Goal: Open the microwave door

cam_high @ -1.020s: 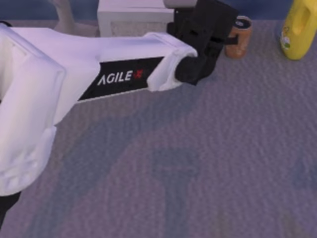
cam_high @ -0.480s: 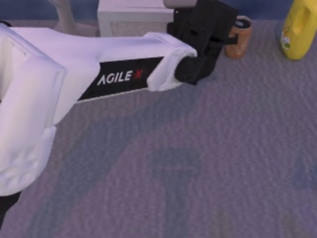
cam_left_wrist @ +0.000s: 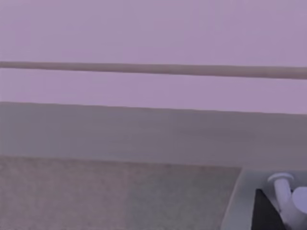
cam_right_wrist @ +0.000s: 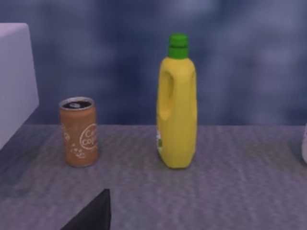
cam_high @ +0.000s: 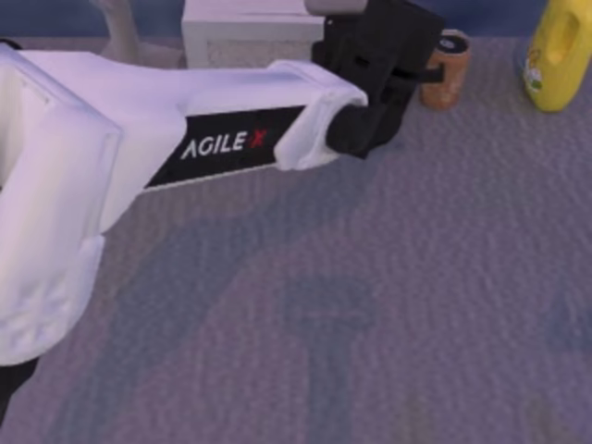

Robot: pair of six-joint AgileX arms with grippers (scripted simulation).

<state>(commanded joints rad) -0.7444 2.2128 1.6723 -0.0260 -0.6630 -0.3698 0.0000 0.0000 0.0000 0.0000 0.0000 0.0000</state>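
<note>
Microwave (cam_high: 242,28): white box at 12 o'clock on the table, mostly cut off by the top view's far edge and partly covered by my left arm.
Door (cam_left_wrist: 115,196): the left wrist view is pressed close to a flat white front with a speckled mesh window; it looks flush with the body, though I cannot be sure from this near.
Left gripper (cam_high: 384,69): at 12 to 1 o'clock, black wrist against the microwave's right front corner; I cannot tell whether the fingers are apart or together.
Knobs (cam_left_wrist: 283,184): two pale round knobs show beside the window in the left wrist view.
Right arm: out of the top view; only a dark corner shows in its wrist view, fingers not seen.
Can (cam_high: 447,67): orange, upright, just right of the left gripper.
Bottle (cam_high: 558,54): yellow, at 1 to 2 o'clock; the right wrist view shows its green cap.
Table (cam_high: 388,305): grey textured top.
</note>
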